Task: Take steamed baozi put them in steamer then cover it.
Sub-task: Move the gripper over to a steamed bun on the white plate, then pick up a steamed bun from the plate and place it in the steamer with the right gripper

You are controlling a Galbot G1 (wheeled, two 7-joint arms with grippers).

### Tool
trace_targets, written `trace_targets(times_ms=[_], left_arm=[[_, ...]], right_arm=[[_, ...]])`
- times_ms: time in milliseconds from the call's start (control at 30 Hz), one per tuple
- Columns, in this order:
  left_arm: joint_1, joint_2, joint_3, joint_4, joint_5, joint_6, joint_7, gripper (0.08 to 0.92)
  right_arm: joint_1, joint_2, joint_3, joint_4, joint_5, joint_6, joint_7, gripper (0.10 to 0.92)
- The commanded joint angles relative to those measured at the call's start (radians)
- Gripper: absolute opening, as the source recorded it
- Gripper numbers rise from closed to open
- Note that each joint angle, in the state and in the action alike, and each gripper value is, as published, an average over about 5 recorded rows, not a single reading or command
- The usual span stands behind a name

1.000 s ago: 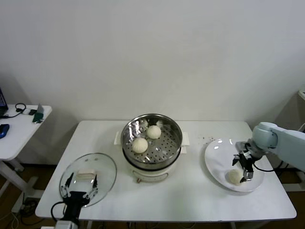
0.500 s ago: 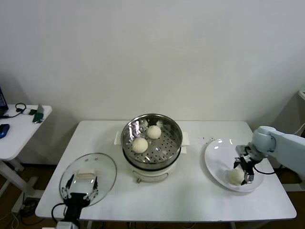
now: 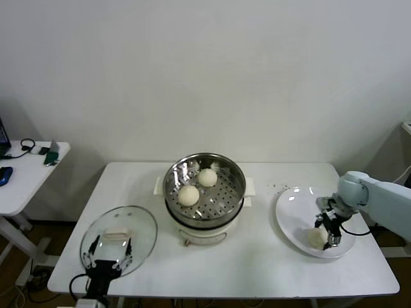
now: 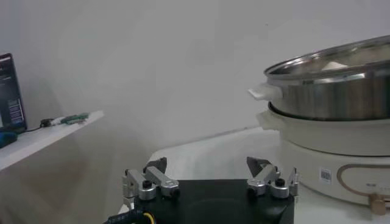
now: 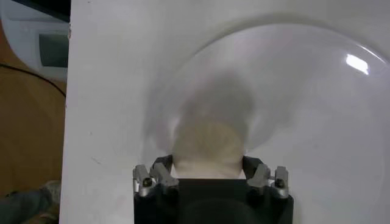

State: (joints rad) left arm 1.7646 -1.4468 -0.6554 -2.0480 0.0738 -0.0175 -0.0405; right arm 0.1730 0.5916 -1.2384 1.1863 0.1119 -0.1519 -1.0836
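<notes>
The right claw (image 3: 326,232) is seen at the right of the head view, spread around a steamed baozi (image 5: 207,146) on the white plate (image 3: 292,215), a finger at each flank; whether the bun is yet gripped cannot be told. Soft dough could be dented or squeezed out sideways if the fingers are clenched off-centre, and the bun could be dropped over the desk (image 3: 257,256) before the steamer (image 3: 204,190) at centre frame. The left claw (image 4: 210,182) is held released near the cover (image 3: 119,239), lower left.
</notes>
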Motion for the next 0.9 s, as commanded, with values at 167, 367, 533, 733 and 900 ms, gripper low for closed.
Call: trace_targets(times_ms=[167,367,533,733,900], left_arm=[[0.002,-0.001,-0.001,-0.001,0.000,-0.003,0.000,0.823],[0.006,0.001,-0.001,-0.005,-0.002,-0.003,0.000,0.823],[0.006,0.002,0.001,-0.010,-0.002,-0.002,0.000,0.823],[0.009,0.003,0.006,-0.018,-0.002,-0.001,0.000,0.823],[0.016,0.004,0.008,-0.023,-0.002,-0.001,0.000,0.823]], right_arm=[[0.007,0.006,0.009,-0.005,-0.004,0.016,-0.002,0.699],[0.094,0.016,-0.024,-0.002,0.010,0.047,-0.016,0.703],[0.319,0.058,-0.160,0.038,0.043,0.151,-0.054,0.703],[0.629,0.181,-0.322,0.084,0.114,0.300,-0.109,0.705],[0.758,0.289,-0.367,0.125,0.143,0.386,-0.143,0.712]])
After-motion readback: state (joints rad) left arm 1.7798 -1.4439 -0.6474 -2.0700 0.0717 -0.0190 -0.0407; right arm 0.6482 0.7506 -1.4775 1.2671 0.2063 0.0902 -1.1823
